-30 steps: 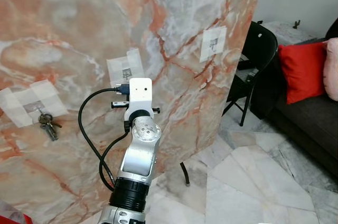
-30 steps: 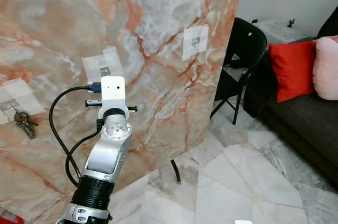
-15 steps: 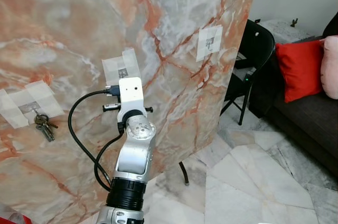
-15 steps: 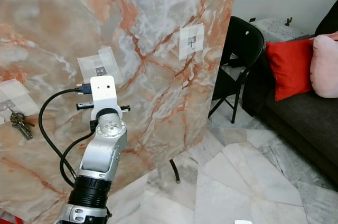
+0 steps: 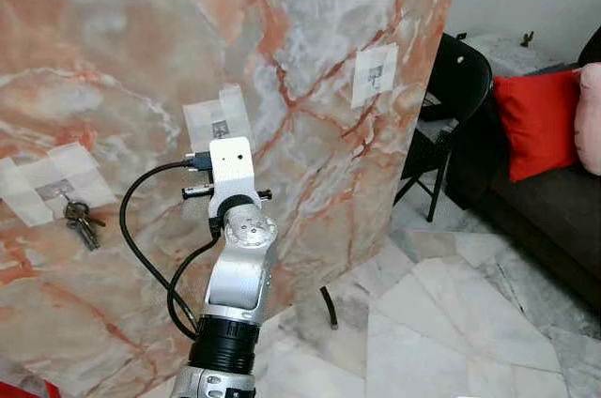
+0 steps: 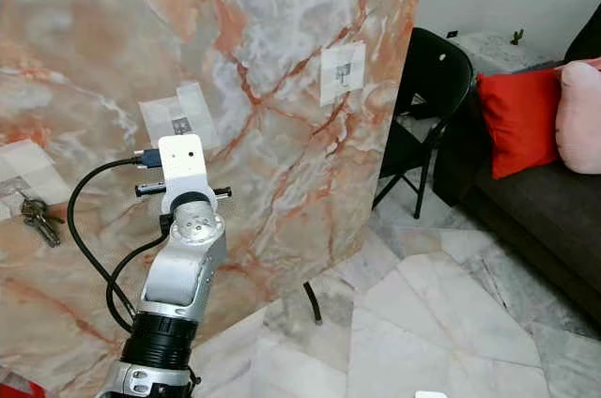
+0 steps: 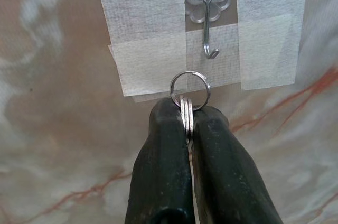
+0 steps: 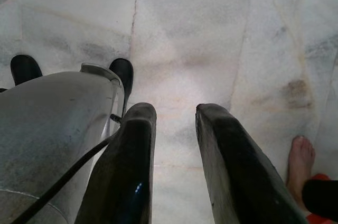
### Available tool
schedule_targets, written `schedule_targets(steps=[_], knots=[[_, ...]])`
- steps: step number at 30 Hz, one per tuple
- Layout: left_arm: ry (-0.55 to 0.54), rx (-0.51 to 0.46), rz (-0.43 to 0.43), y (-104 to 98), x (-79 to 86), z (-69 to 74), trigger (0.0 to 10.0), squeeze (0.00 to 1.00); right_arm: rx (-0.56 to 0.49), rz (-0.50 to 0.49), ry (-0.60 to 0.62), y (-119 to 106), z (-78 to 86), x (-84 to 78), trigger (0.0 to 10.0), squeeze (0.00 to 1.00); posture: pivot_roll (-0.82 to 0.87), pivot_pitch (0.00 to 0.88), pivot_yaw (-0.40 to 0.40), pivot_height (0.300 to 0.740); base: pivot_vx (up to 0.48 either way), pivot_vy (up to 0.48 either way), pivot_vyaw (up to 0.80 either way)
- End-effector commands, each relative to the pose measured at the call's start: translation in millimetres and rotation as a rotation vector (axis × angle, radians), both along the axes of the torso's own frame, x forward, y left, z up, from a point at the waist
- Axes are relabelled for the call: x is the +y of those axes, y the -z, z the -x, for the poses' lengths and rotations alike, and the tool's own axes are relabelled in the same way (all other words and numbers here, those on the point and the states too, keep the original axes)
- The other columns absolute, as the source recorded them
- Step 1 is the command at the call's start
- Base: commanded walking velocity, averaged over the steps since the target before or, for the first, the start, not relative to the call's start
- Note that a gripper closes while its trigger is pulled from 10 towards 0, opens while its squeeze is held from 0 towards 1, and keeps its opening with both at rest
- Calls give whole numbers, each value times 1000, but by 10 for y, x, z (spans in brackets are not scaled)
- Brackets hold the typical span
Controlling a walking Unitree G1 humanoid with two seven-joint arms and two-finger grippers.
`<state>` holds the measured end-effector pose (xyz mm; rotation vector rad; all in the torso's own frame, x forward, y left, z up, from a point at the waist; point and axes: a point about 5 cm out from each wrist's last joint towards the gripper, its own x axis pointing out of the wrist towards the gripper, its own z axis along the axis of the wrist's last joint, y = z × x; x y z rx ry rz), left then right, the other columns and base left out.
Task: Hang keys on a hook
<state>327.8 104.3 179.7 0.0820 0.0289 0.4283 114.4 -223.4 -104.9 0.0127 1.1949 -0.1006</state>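
We see the key ring (image 7: 190, 90) pinched in the left gripper (image 7: 187, 121), just short of the hook (image 7: 209, 26) (taped to the marble panel (image 5: 310, 32)) ahead; the right gripper (image 8: 171, 115) hangs parted, holding nothing, over the floor (image 8: 200, 34).

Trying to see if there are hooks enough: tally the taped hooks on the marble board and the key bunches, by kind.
Taped hooks: 3
Key bunches: 2, one hanging on the leftmost hook, one pinched by its ring in the left claw
Total: 5
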Motion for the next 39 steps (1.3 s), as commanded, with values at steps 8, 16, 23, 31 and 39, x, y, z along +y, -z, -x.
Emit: schedule_targets(steps=[8,16,23,31,39], knots=[[-4,-103,-54,-233,4,-1,10000,0,0,-4,14,-1,-5,-1,10000,0,123,0,-38,740,0,0,0],[2,-107,-66,-246,-6,6,10000,0,0,-5,17,0,-6,3,10000,0,119,0,-36,740,0,0,0],[5,-99,-74,-234,-3,15,10000,0,2,-4,20,0,-4,2,10000,0,119,0,-36,740,0,0,0],[71,-62,-96,-190,-105,-15,10000,0,3,-5,20,-1,-8,2,10000,0,117,0,-34,740,0,0,0],[117,19,-126,-76,-181,-48,10000,0,5,-3,24,1,-7,8,10000,0,113,0,-28,740,0,0,0]])
